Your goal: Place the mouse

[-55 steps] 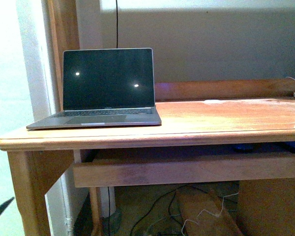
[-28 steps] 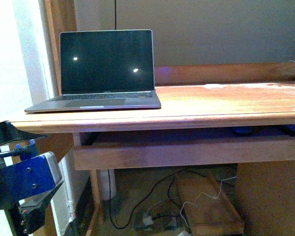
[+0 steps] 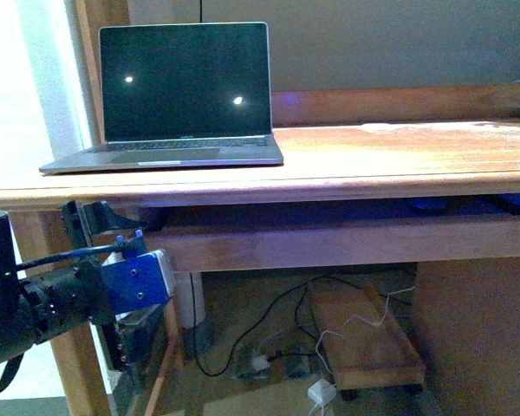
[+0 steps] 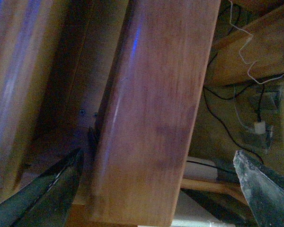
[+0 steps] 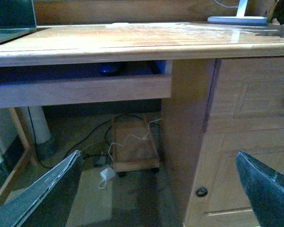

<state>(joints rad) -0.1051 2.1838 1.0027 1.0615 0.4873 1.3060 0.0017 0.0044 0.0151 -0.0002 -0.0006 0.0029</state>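
Nearest, the left gripper (image 4: 157, 152) is spread wide with nothing between its fingers (image 4: 52, 189). It hangs low beside the desk's left leg (image 3: 43, 234), with a wooden beam (image 4: 151, 109) right ahead of it. The right gripper (image 5: 158, 153) is likewise spread wide and empty, low in front of the desk. Beyond it, the mouse (image 5: 109, 69) shows as a dark rounded shape lying in the recessed tray (image 5: 80, 90) under the surface (image 5: 132, 40). It sits toward the tray's right end, near the drawer cabinet (image 5: 236, 118). Below, on the floor, a small wheeled wooden board (image 5: 132, 146) sits among cables. Farther back, an open laptop (image 3: 186, 95) with a dark screen stands at the surface's left end.
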